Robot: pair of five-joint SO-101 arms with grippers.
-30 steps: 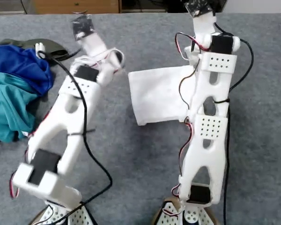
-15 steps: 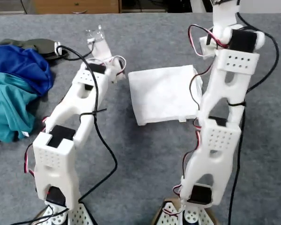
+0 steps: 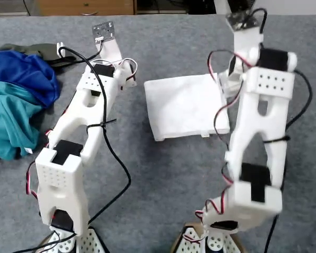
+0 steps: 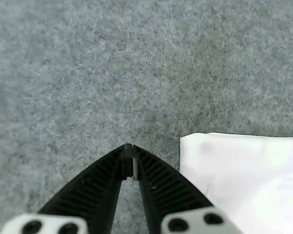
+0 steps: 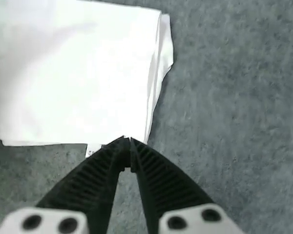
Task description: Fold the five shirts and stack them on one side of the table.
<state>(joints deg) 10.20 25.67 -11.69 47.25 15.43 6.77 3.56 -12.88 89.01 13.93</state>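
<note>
A white shirt (image 3: 181,105) lies folded flat in the middle of the grey table. My left gripper (image 4: 128,152) is shut with nothing in it and hovers over bare carpet just beside one corner of the white shirt (image 4: 244,175). My right gripper (image 5: 127,144) is also shut and holds nothing. It sits at the edge of the white shirt (image 5: 78,73), close to a small tag (image 5: 93,150). A heap of unfolded shirts lies at the left edge: blue (image 3: 21,74), teal (image 3: 10,121) and dark green (image 3: 42,51).
Both white arms stretch up the table, the left arm (image 3: 79,121) beside the heap and the right arm (image 3: 258,126) along the white shirt's right edge. Black cables (image 3: 113,158) loop off the left arm. Bare carpet (image 3: 158,179) lies between the arms.
The left arm has lowered its gripper near the shirt's corner. The right arm has drawn back off the white shirt, which now lies uncovered.
</note>
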